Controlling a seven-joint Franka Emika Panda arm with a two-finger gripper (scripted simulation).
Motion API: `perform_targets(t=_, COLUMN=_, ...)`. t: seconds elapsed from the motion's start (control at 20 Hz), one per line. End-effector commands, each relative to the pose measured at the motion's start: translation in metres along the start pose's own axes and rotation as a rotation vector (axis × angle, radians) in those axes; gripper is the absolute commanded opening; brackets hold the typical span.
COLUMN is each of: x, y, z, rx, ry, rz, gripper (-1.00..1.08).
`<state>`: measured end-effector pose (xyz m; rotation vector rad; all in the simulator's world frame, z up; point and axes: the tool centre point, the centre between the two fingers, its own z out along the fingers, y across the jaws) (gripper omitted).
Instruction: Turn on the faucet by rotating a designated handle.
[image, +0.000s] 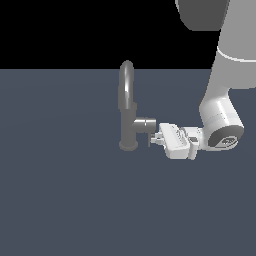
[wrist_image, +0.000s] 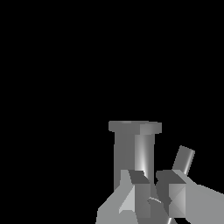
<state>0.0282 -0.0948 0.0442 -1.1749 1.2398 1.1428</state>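
The white two-fingered gripper reaches in level, its fingers narrowly parted (a slim gap shows in the wrist view). Behind the right-hand finger in the wrist view sits the thin dark-grey lever handle; whether the finger actually touches it is unclear, since contact is hidden. Just beyond the hand stands the grey metallic gooseneck faucet, its stubby side cylinder ending at the fingertips. To do this well, sweep the rod around the cylinder's axis, not pushing against the body.
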Motion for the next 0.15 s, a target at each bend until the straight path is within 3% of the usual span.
perform_targets(t=0.0, x=0.0094, y=-0.0029, z=0.0138, rx=-0.014, ry=-0.011, rz=0.013, gripper=-1.00)
perform_targets(t=0.1, x=0.0102, y=-0.0050, z=0.0144, rx=-0.014, ry=-0.011, rz=0.014, gripper=-1.00)
